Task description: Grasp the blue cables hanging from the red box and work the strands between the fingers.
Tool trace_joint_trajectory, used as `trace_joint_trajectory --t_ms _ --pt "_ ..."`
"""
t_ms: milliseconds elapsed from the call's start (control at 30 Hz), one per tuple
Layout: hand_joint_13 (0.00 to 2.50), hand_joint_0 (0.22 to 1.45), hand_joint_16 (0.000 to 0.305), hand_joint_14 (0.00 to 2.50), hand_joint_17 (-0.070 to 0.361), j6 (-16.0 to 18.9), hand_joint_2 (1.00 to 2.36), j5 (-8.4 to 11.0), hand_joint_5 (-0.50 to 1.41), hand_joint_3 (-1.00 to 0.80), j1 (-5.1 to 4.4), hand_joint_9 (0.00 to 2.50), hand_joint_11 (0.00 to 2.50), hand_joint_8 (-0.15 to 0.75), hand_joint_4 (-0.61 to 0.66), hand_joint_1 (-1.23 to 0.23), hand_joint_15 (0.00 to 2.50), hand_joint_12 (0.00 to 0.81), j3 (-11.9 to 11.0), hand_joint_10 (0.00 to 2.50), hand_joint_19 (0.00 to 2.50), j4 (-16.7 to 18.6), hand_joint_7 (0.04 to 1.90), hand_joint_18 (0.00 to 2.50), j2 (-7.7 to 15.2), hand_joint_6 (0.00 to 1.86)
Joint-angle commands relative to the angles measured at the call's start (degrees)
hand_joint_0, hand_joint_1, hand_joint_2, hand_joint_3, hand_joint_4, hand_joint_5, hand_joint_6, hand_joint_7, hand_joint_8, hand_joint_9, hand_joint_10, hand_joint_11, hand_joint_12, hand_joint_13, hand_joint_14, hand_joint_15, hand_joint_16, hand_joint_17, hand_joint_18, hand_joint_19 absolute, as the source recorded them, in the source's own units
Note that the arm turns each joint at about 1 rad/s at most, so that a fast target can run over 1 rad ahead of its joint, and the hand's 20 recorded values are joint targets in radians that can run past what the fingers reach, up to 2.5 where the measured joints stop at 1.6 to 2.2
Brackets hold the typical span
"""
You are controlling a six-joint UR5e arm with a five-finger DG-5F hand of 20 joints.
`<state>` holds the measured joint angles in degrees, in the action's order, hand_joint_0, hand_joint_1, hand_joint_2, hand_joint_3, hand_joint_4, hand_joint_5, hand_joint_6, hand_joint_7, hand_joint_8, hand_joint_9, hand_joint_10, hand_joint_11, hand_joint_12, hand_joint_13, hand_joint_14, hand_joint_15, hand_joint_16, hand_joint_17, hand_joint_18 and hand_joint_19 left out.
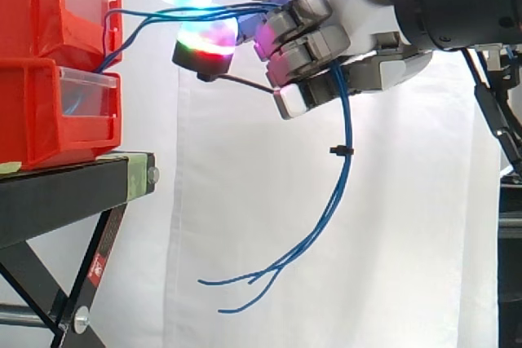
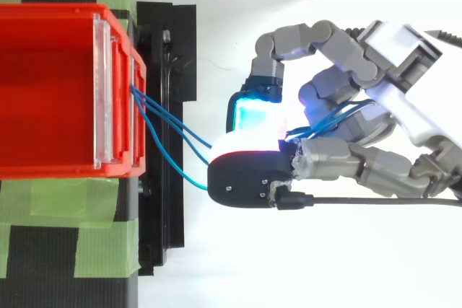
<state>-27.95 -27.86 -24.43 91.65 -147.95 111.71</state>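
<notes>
Thin blue cables (image 1: 163, 15) run from the front of the lower red bin (image 1: 49, 6) to the right into my hand (image 1: 359, 38). In the top view the strands (image 2: 170, 131) fan out from the bin's lip (image 2: 115, 91) and pass under the glowing fingertips (image 2: 253, 110). My hand (image 2: 375, 91) has its fingers curled round the bundle. Below the hand the cables (image 1: 338, 177) hang down, held by a small black tie (image 1: 340, 151), and their loose ends (image 1: 245, 287) splay to the left.
Two red bins are stacked on a black stand (image 1: 73, 185) with green tape (image 2: 101, 236) on top. The stand's black legs (image 1: 90, 275) slope down at lower left. A white curtain (image 1: 326, 283) hangs behind.
</notes>
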Motion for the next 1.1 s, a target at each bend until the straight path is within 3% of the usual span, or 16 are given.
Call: trace_joint_trajectory --t_ms 0,67,133,300,467,567,633,667,900,967,1067 --pt "2.06 0.64 0.238 2.50 0.178 0.00 1.01 0.00 -0.04 -0.63 0.00 1.77 2.50 0.445 0.28 -0.64 1.81 0.688 0.02 2.50 0.72 0.03 1.38 2.50 0.00 0.82" --pt "2.06 0.61 0.238 2.50 0.178 0.00 1.00 0.00 -0.03 -0.89 0.00 1.77 2.50 0.445 0.29 -0.63 1.81 0.688 0.02 2.50 0.72 0.03 1.40 2.50 0.00 0.77" --pt "2.06 0.60 0.238 2.50 0.178 0.00 1.00 0.00 -0.03 -1.00 0.00 1.77 2.50 0.445 0.29 -0.62 1.81 0.688 -0.06 2.50 0.72 -0.05 1.41 2.50 0.00 0.76" --pt "2.06 0.60 0.238 2.50 0.178 0.00 1.00 0.00 -0.04 -1.00 0.00 1.77 2.50 0.445 0.29 -0.64 1.81 0.688 0.02 2.50 0.72 -0.14 1.41 2.50 0.00 0.74" --pt "2.06 0.65 0.238 2.50 0.178 0.00 1.01 0.00 -0.11 -0.71 0.00 1.77 2.50 0.445 0.27 -0.70 1.81 0.688 0.02 2.50 0.72 -0.23 1.42 2.50 0.00 0.73" --pt "2.06 0.67 0.238 2.50 0.178 0.00 1.01 0.00 -0.16 -0.64 0.00 1.77 2.50 0.445 0.26 -0.72 1.81 0.688 0.02 2.50 0.72 -0.23 1.39 2.50 0.00 0.77" --pt "2.06 0.66 0.238 2.50 0.178 0.00 1.01 0.00 -0.18 -0.73 0.00 1.77 2.50 0.445 0.26 -0.73 1.81 0.688 -0.06 2.50 0.72 -0.23 1.39 2.50 0.00 0.78" --pt "2.06 0.63 0.238 2.50 0.178 0.00 1.00 0.00 -0.20 -1.00 0.00 1.77 2.50 0.445 0.27 -0.73 1.81 0.688 0.02 2.50 0.72 -0.23 1.36 2.50 0.00 0.81" --pt "2.06 0.66 0.238 2.50 0.178 0.00 1.00 0.00 -0.29 -1.00 0.00 1.77 2.50 0.445 0.30 -0.81 1.81 0.688 0.02 2.50 0.72 -0.23 1.31 2.50 0.00 0.94" --pt "2.06 0.75 0.238 2.50 0.178 0.00 1.00 0.00 -0.31 -1.00 0.00 1.77 2.50 0.445 0.28 -0.84 1.81 0.688 0.02 2.50 0.72 -0.23 1.34 2.50 0.00 0.87" --pt "2.06 0.79 0.238 2.50 0.178 0.00 1.00 0.00 -0.32 -1.00 0.00 1.77 2.50 0.445 0.26 -0.85 1.81 0.688 0.02 2.50 0.72 -0.23 1.34 2.50 0.00 0.80"
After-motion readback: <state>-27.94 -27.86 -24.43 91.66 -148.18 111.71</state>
